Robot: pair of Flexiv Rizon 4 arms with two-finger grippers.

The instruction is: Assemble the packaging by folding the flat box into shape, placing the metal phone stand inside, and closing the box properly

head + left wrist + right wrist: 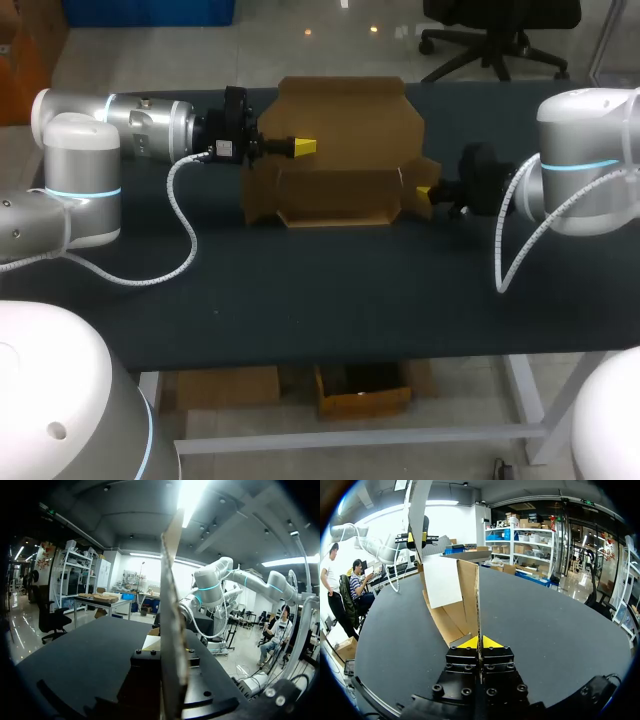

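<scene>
From above, we see the cardboard box [340,140] standing open on the table [300,300], with the left gripper [300,147] at its raised lid and the right gripper [425,192] at its right flap. The left wrist view shows us the lid edge-on, clamped between the fingers. In the right wrist view the yellow tips pinch a thin flap, with the rest of the box just ahead.

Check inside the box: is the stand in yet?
No stand shows. In the head view the box looks to hold only bare cardboard, though its front wall may hide part of the floor. The left tool and right tool each pinch its cardboard.
</scene>
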